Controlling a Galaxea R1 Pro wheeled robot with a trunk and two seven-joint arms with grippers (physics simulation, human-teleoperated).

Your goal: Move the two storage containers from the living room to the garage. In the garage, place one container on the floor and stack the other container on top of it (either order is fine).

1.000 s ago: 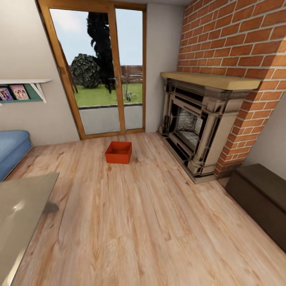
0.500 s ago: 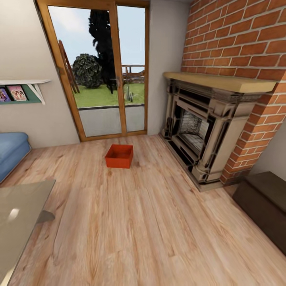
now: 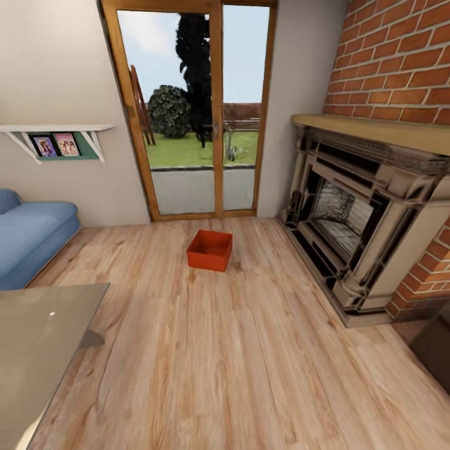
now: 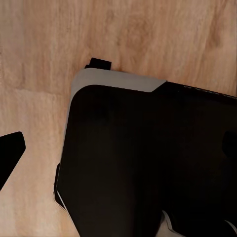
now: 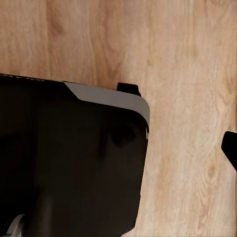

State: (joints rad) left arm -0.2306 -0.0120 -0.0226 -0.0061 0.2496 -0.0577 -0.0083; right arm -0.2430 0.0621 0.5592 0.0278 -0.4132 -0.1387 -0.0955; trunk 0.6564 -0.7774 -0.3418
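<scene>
Wrist views look straight down on the robot's black, grey-edged base (image 4: 148, 163) over the light wood-plank floor (image 5: 187, 59); a dark tip shows at each frame's margin, possibly a finger, so I cannot tell whether either gripper is wide or narrow. Ahead, one red-orange rectangular plastic bin (image 3: 210, 250) sits on the planks, near the wood-framed glass doors (image 3: 215, 112) and between the blue sofa (image 3: 31, 240) and the stone-framed fireplace (image 3: 350, 219). This looks like the approach step (nothing is in hand); next, drive closer and bring both arms down to the bin. No readable writing; the shelf pictures (image 3: 55, 145) are too small.
</scene>
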